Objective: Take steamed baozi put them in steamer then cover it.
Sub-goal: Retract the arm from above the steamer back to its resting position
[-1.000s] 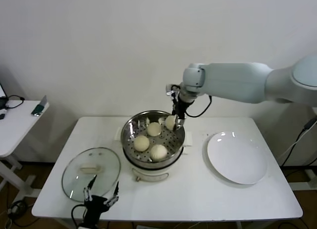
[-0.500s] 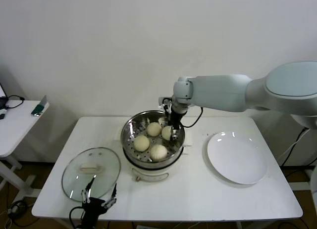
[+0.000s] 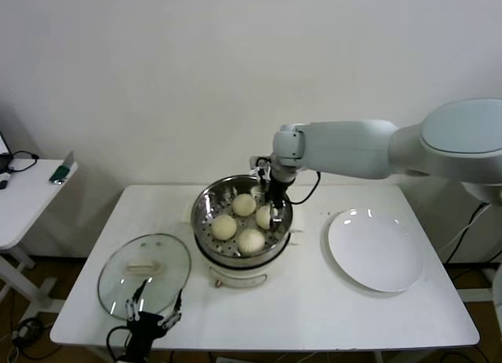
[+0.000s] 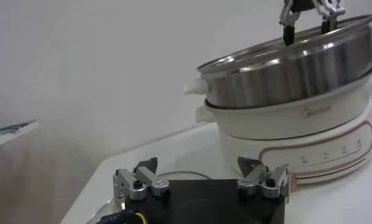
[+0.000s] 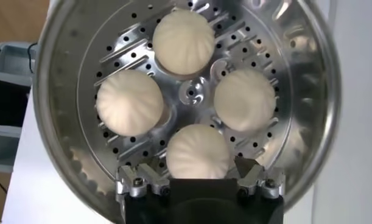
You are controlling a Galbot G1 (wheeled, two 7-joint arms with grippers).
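Several cream-white baozi lie on the perforated floor of the shiny steamer (image 3: pixel 205 208) at mid-table. My right gripper (image 3: pixel 272 210) reaches down inside its right rim. In the right wrist view that gripper (image 5: pixel 198 165) is open, its fingers standing on either side of the nearest baozi (image 5: pixel 198 152), which rests on the steamer floor (image 5: pixel 192 94). Other baozi (image 5: pixel 184 41) (image 5: pixel 129 102) (image 5: pixel 245 99) lie beyond it. My left gripper (image 3: pixel 153 310) is open and empty near the table's front left edge, at the glass lid (image 3: pixel 145 273).
A flat white plate (image 3: pixel 375 249) lies bare to the right of the steamer. The steamer stands on a white electric pot base (image 4: pixel 307 134). A side table (image 3: pixel 23 194) with small items is at the far left.
My right gripper came down into the steamer with a baozi, set it on the floor and opened. The left gripper barely moved.
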